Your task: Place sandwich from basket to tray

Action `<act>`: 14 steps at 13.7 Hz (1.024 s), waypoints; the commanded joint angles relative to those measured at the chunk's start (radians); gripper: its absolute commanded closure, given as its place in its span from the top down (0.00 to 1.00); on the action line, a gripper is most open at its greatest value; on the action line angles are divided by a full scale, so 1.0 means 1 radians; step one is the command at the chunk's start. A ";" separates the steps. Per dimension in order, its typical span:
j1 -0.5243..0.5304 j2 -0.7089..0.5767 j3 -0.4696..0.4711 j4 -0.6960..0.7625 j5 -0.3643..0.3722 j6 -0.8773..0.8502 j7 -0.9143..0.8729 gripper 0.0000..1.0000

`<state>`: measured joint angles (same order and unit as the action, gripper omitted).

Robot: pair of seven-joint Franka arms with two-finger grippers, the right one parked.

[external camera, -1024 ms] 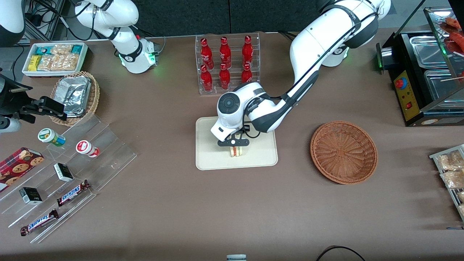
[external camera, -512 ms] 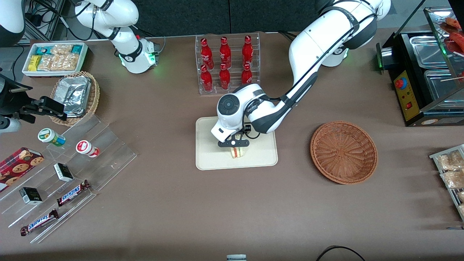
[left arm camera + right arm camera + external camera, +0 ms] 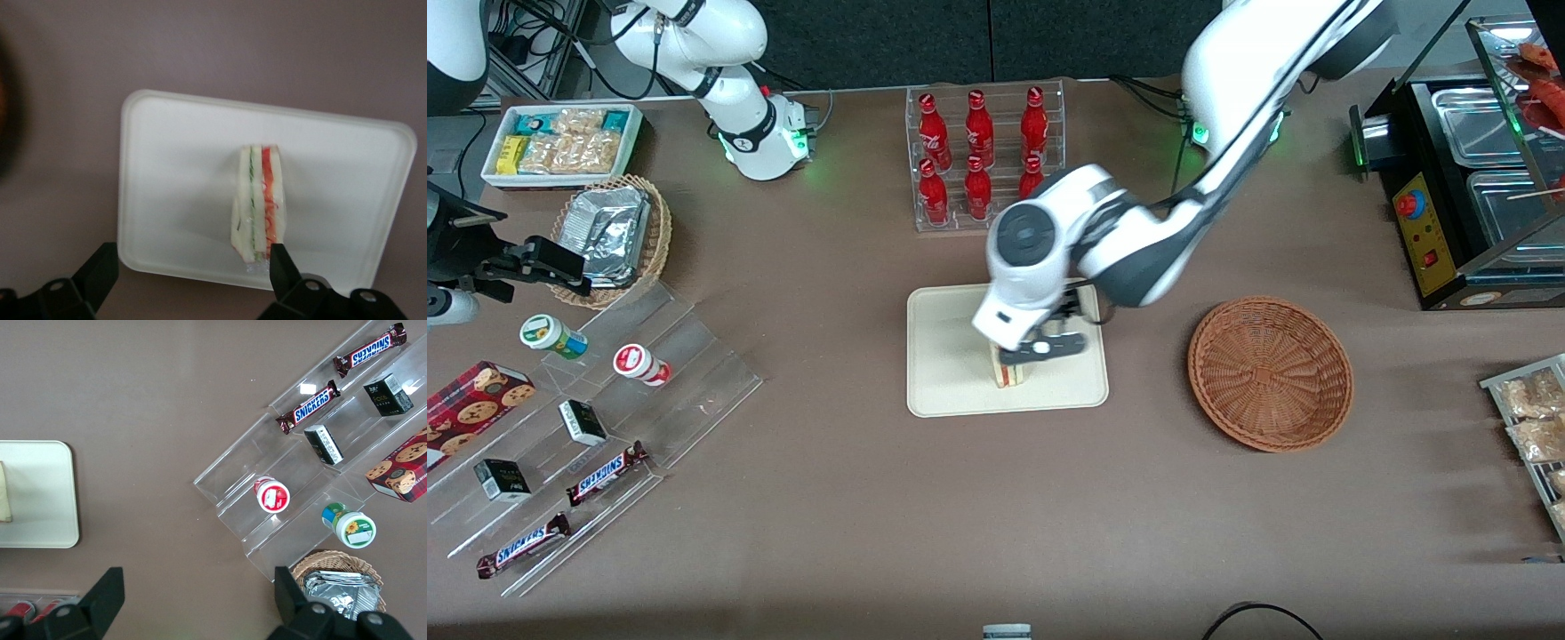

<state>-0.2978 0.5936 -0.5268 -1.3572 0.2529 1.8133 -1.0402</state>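
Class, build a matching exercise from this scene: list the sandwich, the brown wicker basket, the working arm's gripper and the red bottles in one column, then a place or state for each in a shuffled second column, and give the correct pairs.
Column 1:
1. sandwich
2. basket
3. gripper
4. red bottles

Column 2:
A. standing in a clear rack
B. empty, on the table beside the tray
C. jaws open, above the tray
D. resting on the tray, free of the jaws

Pairs: 1-D, 2-B, 3-C, 4-A
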 commanded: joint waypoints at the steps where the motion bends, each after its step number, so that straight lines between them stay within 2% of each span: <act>1: 0.113 -0.158 0.001 -0.039 -0.093 -0.034 0.000 1.00; 4: 0.199 -0.260 0.005 -0.043 -0.099 -0.220 0.052 1.00; 7: 0.294 -0.330 0.007 -0.046 -0.101 -0.323 0.178 1.00; 14: 0.452 -0.388 0.007 -0.045 -0.106 -0.423 0.440 1.00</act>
<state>0.1178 0.2479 -0.5158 -1.3705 0.1653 1.4124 -0.6663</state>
